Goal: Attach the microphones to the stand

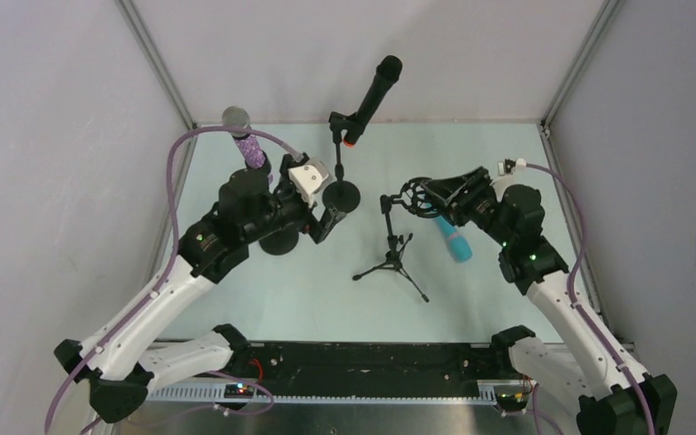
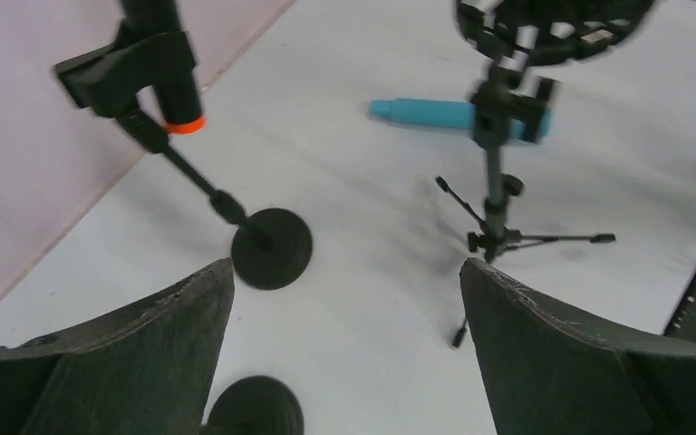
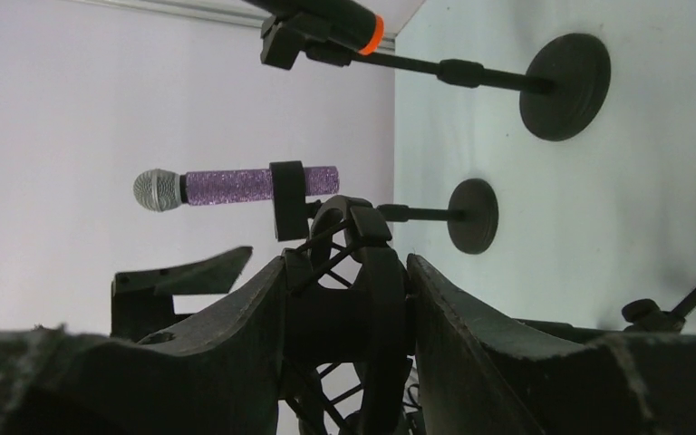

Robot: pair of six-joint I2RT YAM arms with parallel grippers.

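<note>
Now right hand (image 3: 344,272) clamps the shock mount (image 1: 414,194), left hand (image 2: 346,272) wide, teal microphone (image 1: 454,243) outside.

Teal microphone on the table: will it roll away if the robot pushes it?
Probably, if nudged sideways: the teal microphone is a round tube lying flat on the smooth table. It looks stiff, so it should lift in one piece. Its smooth body may slip when gripped.

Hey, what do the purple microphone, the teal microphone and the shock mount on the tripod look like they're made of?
purple microphone: body coated in glitter, going by its sparkly grain; the head looks like silver metal mesh.
teal microphone: probably smooth matte plastic, since the colour is even and has no shine.
shock mount: black rings, likely plastic, with thin cords across them; too dark to be sure.
</note>
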